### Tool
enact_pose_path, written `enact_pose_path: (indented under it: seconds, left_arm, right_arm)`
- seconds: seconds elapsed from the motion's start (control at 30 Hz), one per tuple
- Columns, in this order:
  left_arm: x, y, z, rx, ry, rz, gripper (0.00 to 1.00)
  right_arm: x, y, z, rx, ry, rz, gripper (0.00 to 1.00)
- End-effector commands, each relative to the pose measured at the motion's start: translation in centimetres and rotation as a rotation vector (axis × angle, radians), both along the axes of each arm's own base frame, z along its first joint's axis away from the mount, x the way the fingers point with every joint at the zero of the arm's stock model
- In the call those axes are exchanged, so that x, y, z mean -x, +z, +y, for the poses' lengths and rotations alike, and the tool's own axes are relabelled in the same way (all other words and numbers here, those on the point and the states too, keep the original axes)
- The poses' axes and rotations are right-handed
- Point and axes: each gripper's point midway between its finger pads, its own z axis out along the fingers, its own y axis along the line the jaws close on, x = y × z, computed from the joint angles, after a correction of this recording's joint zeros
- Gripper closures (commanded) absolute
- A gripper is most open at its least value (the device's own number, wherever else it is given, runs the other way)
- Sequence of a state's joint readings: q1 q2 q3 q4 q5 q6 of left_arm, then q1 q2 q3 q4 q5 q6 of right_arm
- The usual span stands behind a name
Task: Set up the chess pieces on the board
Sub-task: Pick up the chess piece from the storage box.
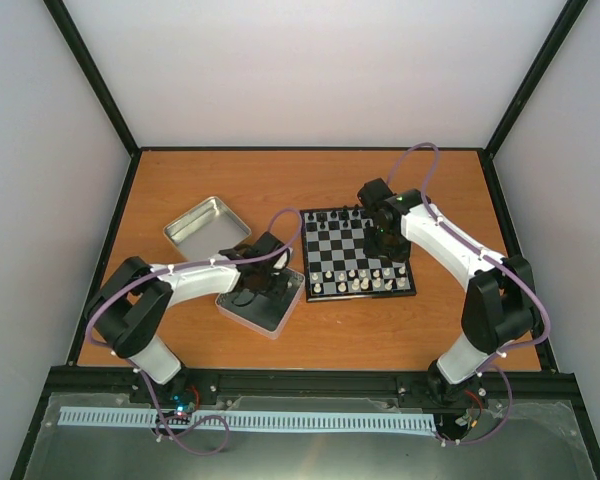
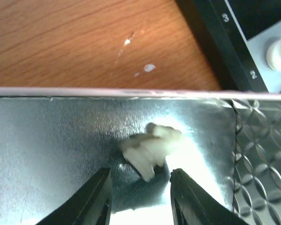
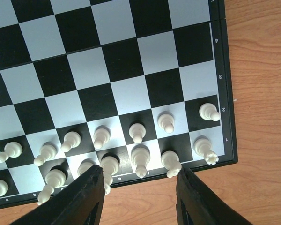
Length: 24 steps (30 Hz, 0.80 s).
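a shallow silver tin (image 1: pixel 276 318) sits on the orange worktop (image 1: pixel 280 180) just left of the board (image 1: pixel 342 250), with a second, bare tin (image 1: pixel 208 225) toward the upper left. only the left wrist view shows one cream piece (image 2: pixel 152 147) lying on its side on the tin floor, with the left gripper (image 2: pixel 139 180) fingers spread either side of its near end. the right wrist view shows white chess pieces (image 3: pixel 137 132) standing in the board's two bottom rows. the right gripper (image 3: pixel 139 180) hangs over them, fingers apart and empty. black pieces (image 1: pixel 340 213) line the board's upper edge.
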State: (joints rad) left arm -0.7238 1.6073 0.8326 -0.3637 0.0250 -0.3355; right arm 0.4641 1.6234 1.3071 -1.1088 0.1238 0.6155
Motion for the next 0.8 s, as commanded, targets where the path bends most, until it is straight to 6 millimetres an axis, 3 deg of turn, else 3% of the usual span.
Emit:
enact_pose_path:
  seconds: [0.0,0.1,0.2,0.4,0.77]
  left_arm:
    - [0.6,1.5,0.2,0.006,-0.02,-0.003,0.59]
    - [-0.1,3.2,-0.9,0.05,-0.072,-0.037,0.48]
    - [-0.3,3.9,-2.1,0.075,-0.165,-0.047,0.48]
    - [-0.2,2.9,-2.1,0.008,-0.31,-0.07,0.55]
    - [-2.3,1.9,-2.2,-0.07,-0.338,-0.11,0.47]
  right_arm:
    - [-0.3,0.8,-0.1,-0.028,-0.025,-0.035,0.57]
    - [-0.3,0.7,0.1,-0.034,-0.023,-0.033,0.57]
    - [-0.4,0.6,0.1,-0.036,-0.022,-0.035,0.57]
    - [-0.2,0.4,0.1,-0.041,-0.02,-0.029,0.57]
    - [-0.3,0.3,0.4,-0.049,-0.013,-0.027,0.57]
